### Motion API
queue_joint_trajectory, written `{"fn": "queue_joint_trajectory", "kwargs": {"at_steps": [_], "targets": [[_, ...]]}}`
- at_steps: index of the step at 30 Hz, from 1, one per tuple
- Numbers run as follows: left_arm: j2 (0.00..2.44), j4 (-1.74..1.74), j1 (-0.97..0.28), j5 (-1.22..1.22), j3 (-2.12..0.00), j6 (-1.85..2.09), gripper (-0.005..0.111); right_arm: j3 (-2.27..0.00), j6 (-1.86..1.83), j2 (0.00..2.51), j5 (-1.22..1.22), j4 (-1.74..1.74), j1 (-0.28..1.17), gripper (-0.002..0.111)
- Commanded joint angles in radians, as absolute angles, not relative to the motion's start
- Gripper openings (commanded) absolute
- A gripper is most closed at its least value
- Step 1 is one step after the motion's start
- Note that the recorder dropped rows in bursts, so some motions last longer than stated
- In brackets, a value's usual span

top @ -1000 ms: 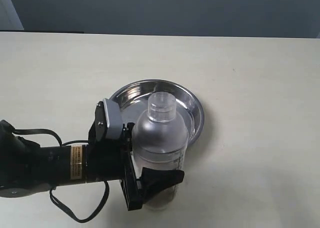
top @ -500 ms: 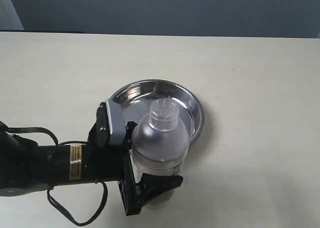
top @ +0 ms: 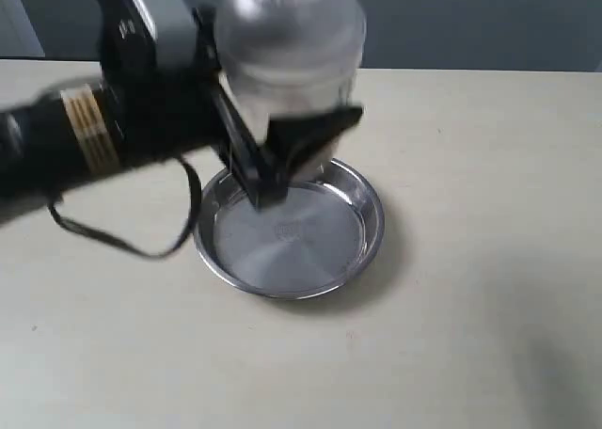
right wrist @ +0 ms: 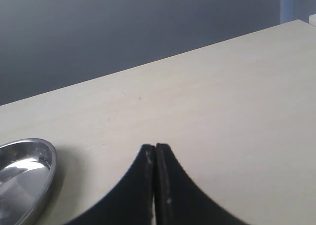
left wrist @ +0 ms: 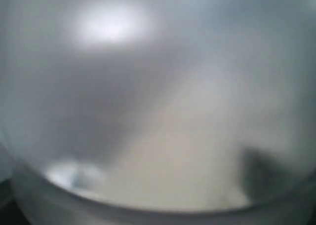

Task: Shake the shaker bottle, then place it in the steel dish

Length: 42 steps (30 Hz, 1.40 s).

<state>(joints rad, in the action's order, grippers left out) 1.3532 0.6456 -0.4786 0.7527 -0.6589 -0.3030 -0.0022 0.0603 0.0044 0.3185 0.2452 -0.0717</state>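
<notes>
Lifted higher — frosted shaker bottle (top: 292, 48) in left gripper (top: 306, 109); shiny steel dish (top: 282, 250) below.

Frosted plastic against polished metal
The shaker bottle (top: 287, 43) is cloudy, translucent plastic; the steel dish (top: 282, 248) is smooth, mirror-bright metal; the counter (top: 470, 166) is pale and matt; the left gripper (top: 292, 151) looks matt black.

A pale cream desk (right wrist: 222, 101) stretches below and ahead of the right hand (right wrist: 155, 153). Beyond its far edge, farther ahead of that hand, stands a dark grey-blue wall (right wrist: 123, 27).
</notes>
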Motion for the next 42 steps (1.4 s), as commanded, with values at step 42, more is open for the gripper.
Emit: {"fn": "queue_joint_trajectory", "kwargs": {"at_steps": [42], "targets": [[1.47,0.42,-0.559,0.444,-0.946,-0.31,0.0,0.0,0.057,0.0,0.308,0.245,-0.069,-0.001]]}}
